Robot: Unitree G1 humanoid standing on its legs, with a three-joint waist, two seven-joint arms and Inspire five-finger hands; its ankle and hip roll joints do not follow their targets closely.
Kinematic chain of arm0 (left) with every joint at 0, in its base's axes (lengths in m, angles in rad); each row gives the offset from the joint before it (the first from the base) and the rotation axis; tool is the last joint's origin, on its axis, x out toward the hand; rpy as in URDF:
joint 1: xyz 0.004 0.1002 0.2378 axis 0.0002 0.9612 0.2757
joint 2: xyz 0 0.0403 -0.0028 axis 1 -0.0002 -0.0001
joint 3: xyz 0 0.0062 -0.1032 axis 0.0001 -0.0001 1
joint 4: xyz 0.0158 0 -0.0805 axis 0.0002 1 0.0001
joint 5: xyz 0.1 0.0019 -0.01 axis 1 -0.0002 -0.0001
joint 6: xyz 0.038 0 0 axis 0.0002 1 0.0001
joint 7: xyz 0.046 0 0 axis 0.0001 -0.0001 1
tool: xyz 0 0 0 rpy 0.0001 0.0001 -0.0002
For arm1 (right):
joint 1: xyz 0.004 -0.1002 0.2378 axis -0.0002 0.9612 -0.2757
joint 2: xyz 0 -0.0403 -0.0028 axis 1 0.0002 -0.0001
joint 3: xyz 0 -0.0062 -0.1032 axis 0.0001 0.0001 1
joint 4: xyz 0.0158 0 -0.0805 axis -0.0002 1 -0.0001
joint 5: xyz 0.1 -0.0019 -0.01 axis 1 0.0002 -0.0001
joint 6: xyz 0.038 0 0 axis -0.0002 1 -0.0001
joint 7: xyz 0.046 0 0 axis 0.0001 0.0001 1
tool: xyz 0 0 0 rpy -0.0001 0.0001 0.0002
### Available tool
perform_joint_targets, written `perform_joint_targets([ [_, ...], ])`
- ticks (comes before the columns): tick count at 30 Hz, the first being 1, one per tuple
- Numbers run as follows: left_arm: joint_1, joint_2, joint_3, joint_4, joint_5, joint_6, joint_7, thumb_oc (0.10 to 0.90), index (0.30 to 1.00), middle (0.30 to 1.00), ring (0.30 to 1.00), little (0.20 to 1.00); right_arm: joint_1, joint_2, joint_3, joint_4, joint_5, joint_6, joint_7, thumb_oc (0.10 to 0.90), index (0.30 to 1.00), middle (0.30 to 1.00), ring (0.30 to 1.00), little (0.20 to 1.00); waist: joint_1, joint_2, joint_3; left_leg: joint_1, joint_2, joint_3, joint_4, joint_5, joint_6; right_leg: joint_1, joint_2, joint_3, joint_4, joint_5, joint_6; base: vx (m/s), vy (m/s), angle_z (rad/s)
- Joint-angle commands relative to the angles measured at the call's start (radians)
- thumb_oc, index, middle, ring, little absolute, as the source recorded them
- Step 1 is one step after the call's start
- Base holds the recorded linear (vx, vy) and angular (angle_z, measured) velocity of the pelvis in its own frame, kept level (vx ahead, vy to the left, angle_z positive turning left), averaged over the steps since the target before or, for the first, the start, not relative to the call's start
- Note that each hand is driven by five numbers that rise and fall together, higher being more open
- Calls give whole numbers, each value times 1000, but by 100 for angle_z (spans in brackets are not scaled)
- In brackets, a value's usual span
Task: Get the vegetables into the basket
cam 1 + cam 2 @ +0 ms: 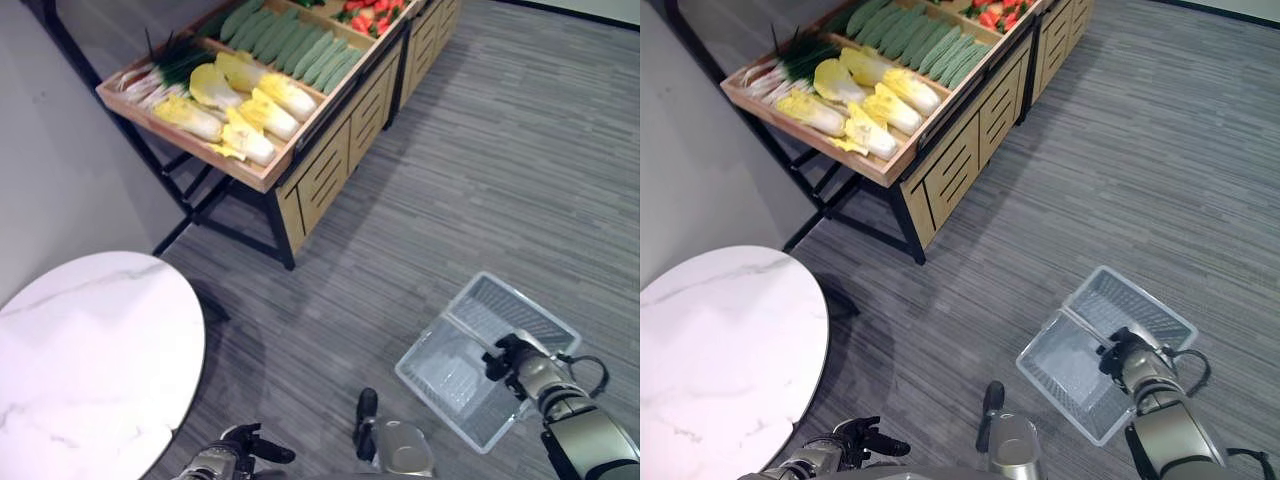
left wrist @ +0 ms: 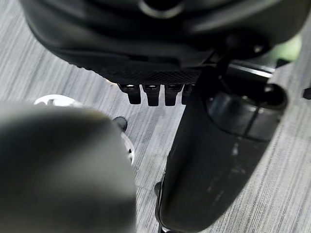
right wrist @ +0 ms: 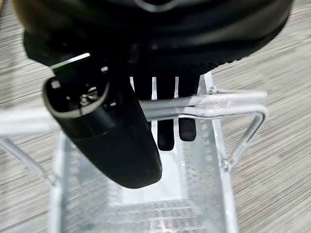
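Observation:
A clear plastic basket [image 1: 437, 389] hangs over the grey carpet at the lower right, nothing inside it. My right hand [image 1: 512, 356] is shut on the basket's handle [image 3: 214, 104], fingers [image 3: 166, 133] curled under the bar and thumb beside it. The vegetables lie on a wooden display stand [image 1: 262, 176] at the far upper left: yellow-white cabbages [image 1: 250, 108], green cucumbers [image 1: 295, 42], spring onions [image 1: 160, 72] and red produce [image 1: 372, 15]. My left hand [image 1: 237, 452] hangs low at the bottom left, fingers [image 2: 152, 94] relaxed and holding nothing.
A round white marble table [image 1: 85, 365] stands close at the lower left. The stand rests on black metal legs [image 1: 205, 205] with wooden drawer fronts [image 1: 325, 170] below. Open grey carpet [image 1: 500, 170] stretches between me and the stand.

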Motion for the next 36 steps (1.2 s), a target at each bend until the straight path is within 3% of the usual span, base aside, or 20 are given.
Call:
perform_joint_targets([
  [1, 38, 34, -37, 35, 54, 6, -1, 900, 1000, 1000, 1000, 1000, -42, -66, -34, 78, 10, -8, -41, 400, 300, 300, 300, 300, -26, -50, -57, -13, -43, -20, -30, -81, -28, 110, -189, -48, -158, 135, 219, 98, -131, 14],
  [7, 34, 45, -34, 27, 36, 4, 0, 900, 1000, 1000, 1000, 1000, -14, -110, -47, 103, 10, -11, -32, 400, 300, 300, 300, 300, -43, -10, -47, -19, 45, -36, 68, -31, -82, 104, -129, -19, -124, 58, 167, 102, -171, -11],
  [8, 35, 53, -21, 28, 17, 4, 2, 900, 1000, 1000, 1000, 1000, -15, -110, -41, 102, 10, -12, -32, 400, 300, 300, 300, 300, -36, -1, -41, -28, 87, -61, 126, 29, -116, 109, -93, -11, -123, 30, 146, 175, -224, -67],
  [10, 40, 65, 3, 17, -28, 0, 6, 900, 1000, 1000, 1000, 1000, -6, -98, -29, 89, 21, -14, -29, 400, 300, 300, 300, 300, -6, -12, -31, -67, 131, -181, 276, 134, -134, 142, -32, 32, -141, -6, 103, 237, -307, -73],
  [11, 43, 67, 12, 14, -52, 1, 13, 900, 1000, 1000, 1000, 1000, -9, -93, -22, 82, 26, -13, -30, 400, 300, 300, 300, 300, 12, -30, -23, -104, 109, -246, 312, 159, -103, 136, -33, 40, -141, 5, 88, 89, -161, -75],
  [12, 43, 68, 12, 14, -52, 1, 13, 900, 1000, 1000, 1000, 1000, -9, -92, -22, 82, 26, -12, -30, 400, 300, 300, 300, 300, 10, -31, -24, -108, 109, -248, 314, 159, -103, 134, -34, 39, -140, 5, 88, 162, -104, -171],
  [13, 67, 65, 45, -2, -124, -6, 22, 900, 1000, 1000, 1000, 1000, -15, -67, 12, 70, 22, -13, -23, 400, 300, 300, 300, 300, 66, -57, -24, -183, -24, -450, 327, 76, -48, 143, -30, 132, -151, -10, 86, 265, -125, -206],
  [14, 73, 65, 59, 1, -140, -2, 23, 900, 1000, 1000, 1000, 1000, -15, -50, 26, 68, 21, -13, -20, 400, 300, 300, 300, 300, 91, -71, -20, -226, -58, -494, 336, 49, -29, 157, -24, 170, -151, -16, 89, 421, -180, -282],
  [15, 79, 72, 63, 13, -135, 1, 19, 900, 1000, 1000, 1000, 1000, -8, -35, 32, 63, 18, -10, -14, 400, 300, 300, 300, 300, 103, -87, -19, -262, -52, -505, 294, 42, -15, 176, -22, 207, -155, -25, 95, 358, -124, -198],
  [16, 77, 77, 58, 24, -116, 4, 17, 900, 1000, 1000, 1000, 1000, -2, -35, 33, 62, 20, -9, -9, 400, 300, 300, 300, 300, 106, -91, -19, -284, -40, -497, 241, 38, -15, 189, -22, 213, -159, -29, 101, 353, -39, -162],
  [18, 73, 80, 57, 32, -100, 4, 17, 900, 1000, 1000, 1000, 1000, 13, -33, 32, 51, 20, -10, -8, 400, 300, 300, 300, 300, 126, -90, -10, -282, -73, -534, 120, 16, -18, 221, -13, 242, -173, -41, 110, 343, 53, -65],
  [19, 82, 78, 66, 50, -96, 2, 22, 900, 1000, 1000, 1000, 1000, 14, -20, 46, 41, 20, -17, -7, 400, 300, 300, 300, 300, 169, -81, -4, -340, -138, -669, 37, 65, -29, 246, 5, 300, -186, -49, 113, 367, 47, -70],
  [20, 87, 78, 70, 60, -94, 3, 25, 900, 1000, 1000, 1000, 1000, 10, -14, 51, 40, 19, -17, -7, 400, 300, 300, 300, 300, 183, -75, -5, -359, -154, -726, 21, 81, -31, 251, 14, 329, -186, -53, 112, 318, -2, -80],
  [22, 96, 80, 82, 82, -85, 7, 22, 900, 1000, 1000, 1000, 1000, 18, 0, 49, 39, 18, -19, -4, 400, 300, 300, 300, 300, 178, -75, -10, -313, -143, -713, -6, 50, -20, 261, 20, 362, -180, -68, 113, 135, -13, -92],
  [26, 100, 93, 77, 82, -52, 8, 19, 900, 1000, 1000, 1000, 1000, 48, 19, 41, 41, 26, -18, -4, 400, 300, 300, 300, 300, 172, -82, -39, -225, -140, -706, -84, 45, 2, 279, 19, 366, -199, -62, 115, 157, 69, -88],
  [36, 114, 122, 87, 103, 10, 18, 28, 900, 1000, 1000, 1000, 1000, 113, 85, 24, 26, 38, -13, 1, 400, 300, 300, 300, 300, 170, -114, -93, -138, -160, -682, -136, -1, 30, 316, -15, 370, -205, -73, 142, 92, 73, 3],
])
